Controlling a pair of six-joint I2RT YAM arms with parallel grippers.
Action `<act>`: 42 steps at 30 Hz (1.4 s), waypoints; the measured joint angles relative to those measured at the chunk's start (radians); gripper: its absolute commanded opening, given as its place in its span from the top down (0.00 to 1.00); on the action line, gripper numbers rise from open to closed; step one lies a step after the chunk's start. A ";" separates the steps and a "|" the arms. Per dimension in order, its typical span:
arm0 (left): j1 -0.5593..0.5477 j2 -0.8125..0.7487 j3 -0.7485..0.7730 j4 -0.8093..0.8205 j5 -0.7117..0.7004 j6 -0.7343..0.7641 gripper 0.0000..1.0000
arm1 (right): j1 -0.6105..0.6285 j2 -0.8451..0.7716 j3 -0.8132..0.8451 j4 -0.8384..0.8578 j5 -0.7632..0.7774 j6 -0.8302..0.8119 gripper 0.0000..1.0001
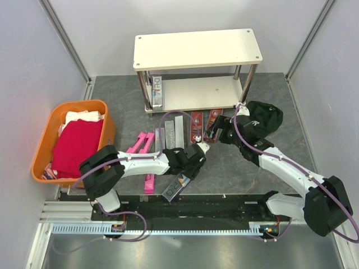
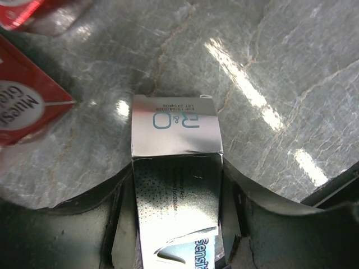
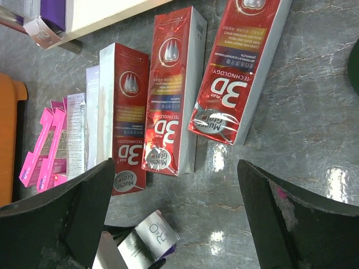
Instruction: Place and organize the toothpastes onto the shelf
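Observation:
My left gripper [image 1: 188,167] is shut on a silver-grey "R&O" toothpaste box [image 1: 175,189], held low over the floor; in the left wrist view the box [image 2: 174,129] sits between the fingers [image 2: 84,235]. My right gripper [image 3: 174,213] is open and empty above three red "3D" boxes [image 3: 171,89] lying side by side before the shelf [image 1: 196,49]. Pink boxes [image 1: 140,143] and a silver-grey box [image 1: 178,130] lie left of the red ones. One box [image 1: 157,92] stands on the shelf's lower board at the left. Another pink box [image 1: 150,183] lies beside the left arm.
An orange basket [image 1: 39,162] with a red cloth [image 1: 78,145] stands at the left. A black cloth-like thing [image 1: 266,117] lies right of the shelf, behind the right arm. Grey walls close in both sides.

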 measured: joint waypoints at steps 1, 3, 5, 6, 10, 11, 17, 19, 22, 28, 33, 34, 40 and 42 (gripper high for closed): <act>0.003 0.000 0.007 -0.005 -0.005 0.000 0.74 | 0.000 -0.002 0.000 -0.002 0.000 -0.001 0.02; 0.010 0.000 0.026 -0.016 -0.010 0.000 0.77 | 0.000 -0.008 0.000 -0.004 0.000 -0.003 0.02; 0.026 0.000 0.050 -0.020 -0.011 0.000 0.79 | 0.000 -0.018 0.000 -0.007 0.000 -0.007 0.02; 0.038 -0.002 0.063 -0.020 -0.010 0.000 0.79 | 0.000 -0.024 0.000 -0.010 0.000 -0.010 0.02; 0.097 -0.016 0.095 -0.026 0.029 0.002 0.80 | -0.009 -0.052 0.000 0.008 0.016 -0.011 0.02; 0.120 -0.021 0.102 -0.023 0.043 0.002 0.80 | -0.009 -0.058 0.000 0.002 0.016 -0.015 0.02; 0.304 -0.109 0.130 0.041 0.150 -0.031 0.80 | -0.006 -0.061 0.000 -0.007 -0.009 -0.033 0.02; 0.361 -0.138 0.137 0.062 0.175 -0.055 0.80 | -0.002 -0.060 0.000 -0.004 -0.020 -0.037 0.02; 0.443 -0.170 0.143 0.095 0.199 -0.105 0.79 | 0.030 -0.054 0.007 0.000 -0.028 -0.041 0.02; 0.542 -0.199 0.139 0.140 0.234 -0.192 0.79 | 0.119 0.000 0.021 0.082 -0.088 -0.013 0.02; 0.555 -0.216 0.138 0.171 0.262 -0.221 0.79 | 0.162 0.094 0.039 0.187 -0.168 0.050 0.02; 0.555 -0.217 0.138 0.172 0.269 -0.224 0.78 | 0.167 0.112 0.045 0.205 -0.184 0.063 0.02; 0.555 -0.217 0.138 0.186 0.280 -0.237 0.79 | 0.189 0.187 0.066 0.307 -0.254 0.134 0.07; 0.555 -0.217 0.138 0.189 0.279 -0.238 0.78 | 0.198 0.201 0.076 0.323 -0.264 0.147 0.09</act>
